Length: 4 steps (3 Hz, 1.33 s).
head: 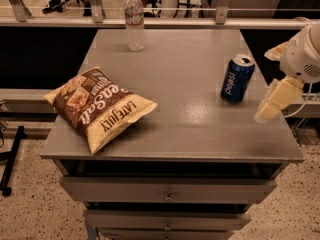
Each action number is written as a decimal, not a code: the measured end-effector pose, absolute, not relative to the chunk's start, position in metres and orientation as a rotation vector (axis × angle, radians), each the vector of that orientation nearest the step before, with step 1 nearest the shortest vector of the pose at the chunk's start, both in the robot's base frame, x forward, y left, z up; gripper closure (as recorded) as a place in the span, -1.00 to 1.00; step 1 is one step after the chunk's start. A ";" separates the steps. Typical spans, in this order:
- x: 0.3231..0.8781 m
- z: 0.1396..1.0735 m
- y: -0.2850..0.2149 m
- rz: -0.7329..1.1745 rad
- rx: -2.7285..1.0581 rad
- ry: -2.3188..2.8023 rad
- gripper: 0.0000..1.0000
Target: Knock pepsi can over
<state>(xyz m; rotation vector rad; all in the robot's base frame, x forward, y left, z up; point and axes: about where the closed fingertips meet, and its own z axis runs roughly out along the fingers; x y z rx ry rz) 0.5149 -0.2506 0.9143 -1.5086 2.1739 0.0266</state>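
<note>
At the front left corner of the bench [185, 134] you have a chip bag [97, 106] lying flat, its corner hanging past the left edge. A water bottle [134, 20] stands upright at the far edge, left of the middle. Both are well apart from the work. The pepsi can [237, 79] stands upright near the right edge, about midway between front and far edges. Your risks are there. If you meet the can low on its side, it will likely slide and not tip. If you pass too high, you will miss over its top. Once it is down it may roll, and the front and right edges are near enough for it to drop off. The gripper [279, 98] hangs over the right edge, just beside the can and apart from it. It holds nothing and touches nothing, and it is fully open.
</note>
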 end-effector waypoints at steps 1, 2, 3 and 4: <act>0.535 0.901 -0.245 0.086 -1.452 2.080 -1.00; 0.550 0.889 -0.232 0.190 -1.384 1.997 -1.00; 0.561 0.876 -0.219 0.311 -1.301 1.939 -1.00; 0.572 0.873 -0.200 0.427 -1.223 1.881 -1.00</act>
